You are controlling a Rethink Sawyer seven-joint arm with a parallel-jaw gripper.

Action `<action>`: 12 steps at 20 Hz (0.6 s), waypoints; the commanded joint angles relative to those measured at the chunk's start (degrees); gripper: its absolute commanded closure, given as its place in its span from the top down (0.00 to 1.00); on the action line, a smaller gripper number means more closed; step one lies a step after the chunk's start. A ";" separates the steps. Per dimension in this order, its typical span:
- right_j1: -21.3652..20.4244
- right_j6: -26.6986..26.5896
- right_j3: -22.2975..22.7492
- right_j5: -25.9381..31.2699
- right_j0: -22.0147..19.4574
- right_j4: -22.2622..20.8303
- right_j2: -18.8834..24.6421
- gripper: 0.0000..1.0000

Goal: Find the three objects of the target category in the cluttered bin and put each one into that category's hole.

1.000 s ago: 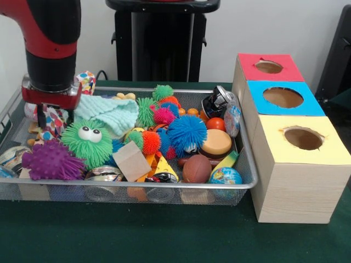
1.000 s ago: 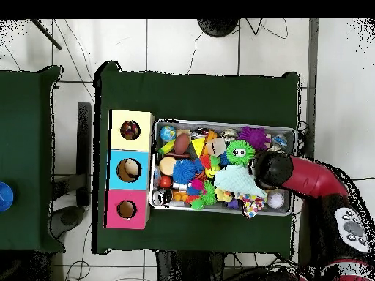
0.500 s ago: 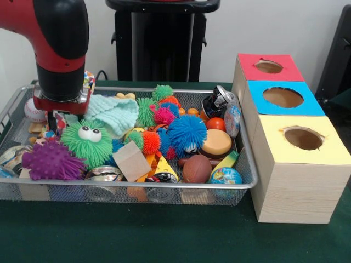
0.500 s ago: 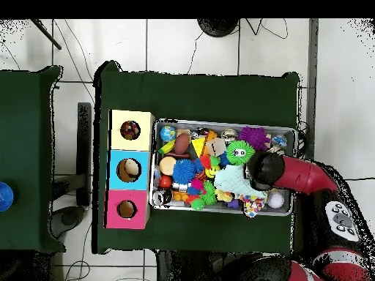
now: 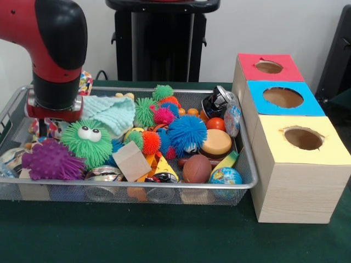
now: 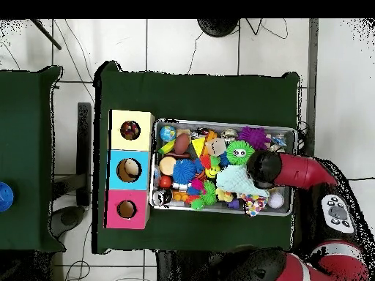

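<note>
Many soft, light toys are being crowded in the wire bin (image 5: pixel 248 164); the multicoloured cloth (image 5: pixel 88 141), at nine o'clock, is being approached. The claw is open.

**Green table with a bin and a box**

A table (image 5: pixel 126 235) covered in dark green cloth carries two things. A wire mesh bin (image 5: pixel 137 193), heaped with toys, sits on it. Just beside the bin stands a long wooden box (image 5: pixel 299 189), its top divided into red, blue and yellow sections, each with a round hole.
</note>
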 commanded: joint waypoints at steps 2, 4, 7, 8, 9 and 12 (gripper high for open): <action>3.95 -1.56 -4.08 -4.12 0.43 -5.97 2.26 1.00; 2.90 0.22 -3.00 -4.79 -0.01 -5.29 2.25 1.00; 1.23 2.04 -0.97 -6.21 -1.01 -3.66 3.01 1.00; 0.80 2.30 -0.48 -6.40 -1.29 -3.21 3.25 1.00; 0.29 2.84 0.06 -6.76 -1.43 -2.82 3.35 1.00; -1.77 3.97 1.20 -5.76 -1.15 -2.03 2.65 1.00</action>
